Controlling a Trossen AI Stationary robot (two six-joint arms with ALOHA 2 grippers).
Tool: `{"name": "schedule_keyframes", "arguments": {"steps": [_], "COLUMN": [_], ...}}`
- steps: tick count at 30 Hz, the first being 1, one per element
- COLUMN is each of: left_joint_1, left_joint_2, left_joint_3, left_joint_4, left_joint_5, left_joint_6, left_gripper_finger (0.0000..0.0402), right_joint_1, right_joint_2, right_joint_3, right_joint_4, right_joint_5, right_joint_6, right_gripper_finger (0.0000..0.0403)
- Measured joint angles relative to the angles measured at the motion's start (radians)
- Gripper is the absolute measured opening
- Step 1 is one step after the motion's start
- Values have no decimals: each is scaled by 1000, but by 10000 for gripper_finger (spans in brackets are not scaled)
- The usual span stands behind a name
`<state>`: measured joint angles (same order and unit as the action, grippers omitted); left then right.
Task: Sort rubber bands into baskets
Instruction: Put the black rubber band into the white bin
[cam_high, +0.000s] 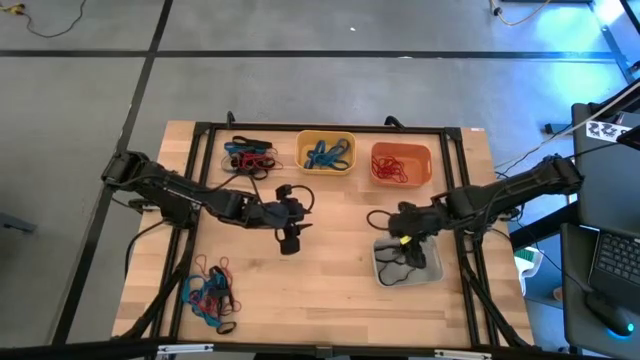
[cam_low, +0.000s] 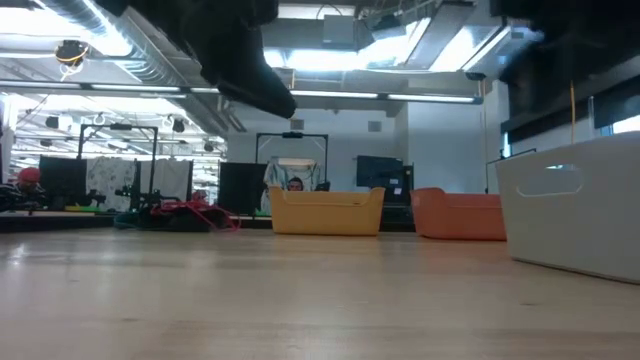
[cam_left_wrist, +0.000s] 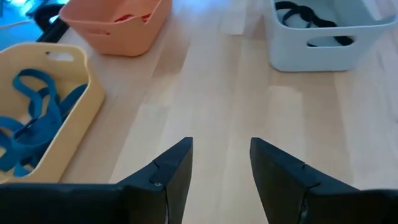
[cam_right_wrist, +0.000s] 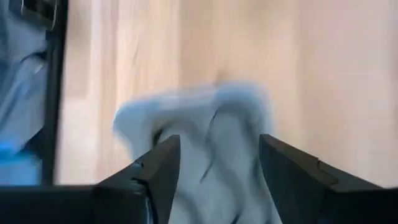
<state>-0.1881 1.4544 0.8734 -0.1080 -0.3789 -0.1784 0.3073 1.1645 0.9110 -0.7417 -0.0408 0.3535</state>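
Observation:
The yellow basket (cam_high: 326, 150) holds blue rubber bands (cam_left_wrist: 31, 118). The orange basket (cam_high: 400, 165) holds red bands. The pale grey basket (cam_high: 405, 262) holds black bands (cam_left_wrist: 308, 18). A mixed pile of bands (cam_high: 250, 155) lies at the far left and another pile (cam_high: 212, 295) at the near left. My left gripper (cam_high: 290, 228) is open and empty over the middle of the table (cam_left_wrist: 221, 146). My right gripper (cam_high: 403, 232) is open and empty just above the grey basket's far end (cam_right_wrist: 217, 143).
A black frame (cam_high: 330, 128) runs along the table's far edge and down both sides. There is bare wood (cam_high: 320, 290) at the table's middle and near side. In the low view the three baskets stand in a row, the grey one (cam_low: 580, 200) nearest.

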Motion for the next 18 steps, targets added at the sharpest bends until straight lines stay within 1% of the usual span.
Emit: {"name": "schedule_keyframes", "arguments": {"steps": [5,10,15,18], "left_joint_1": [19,52,134,209], "left_joint_2": [0,0,0,0], "left_joint_3": [1,1,1,1], "left_joint_4": [-92,-229,-363,-465], "left_joint_5": [-8,-83,-147,-150], "left_joint_6": [-58,-144,-207,-248], "left_gripper_finger": [159,159,159,159], "right_joint_1": [0,0,0,0], "right_joint_2": [0,30,90,122], "right_joint_3": [7,7,7,7], "right_joint_4": [107,160,197,209], "right_joint_5": [242,413,577,670], "right_joint_6": [-148,-227,-246,-263], "right_gripper_finger": [211,211,211,211]}}
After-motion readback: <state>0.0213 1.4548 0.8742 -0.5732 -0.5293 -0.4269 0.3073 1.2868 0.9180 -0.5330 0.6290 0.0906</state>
